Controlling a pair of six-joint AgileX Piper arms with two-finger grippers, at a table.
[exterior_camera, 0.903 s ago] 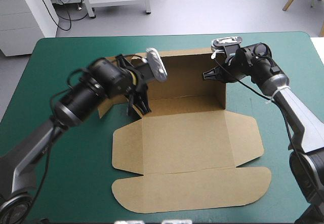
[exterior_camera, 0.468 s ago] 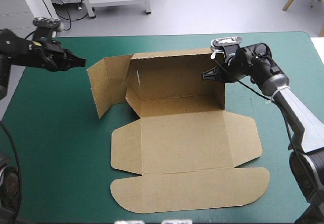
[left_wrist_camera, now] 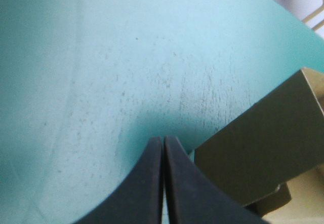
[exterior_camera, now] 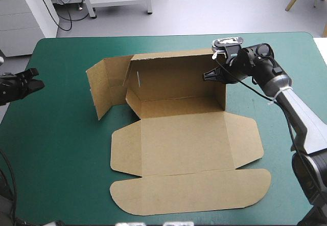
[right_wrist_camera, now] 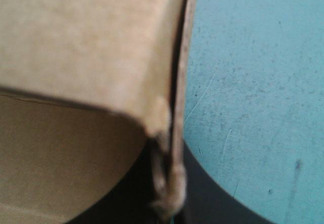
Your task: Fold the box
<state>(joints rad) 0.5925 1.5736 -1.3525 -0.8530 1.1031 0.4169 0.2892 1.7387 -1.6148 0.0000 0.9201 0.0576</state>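
Box (exterior_camera: 184, 139) sits mid-frame on the bench (exterior_camera: 61, 149). Its back wall is up, a side flap stands at the wall's left end, and the front panel and lid lie flat toward the lower frame. Only the high view shows the left jaws at the frame's far left edge, well apart from the box. The left wrist view shows them clenched and empty over bare bench, with a box corner ahead. The right jaws are at the wall's right end, upper right. The right wrist view shows them nearly closed, grasping the board edge, possibly two layers; it's blurry.
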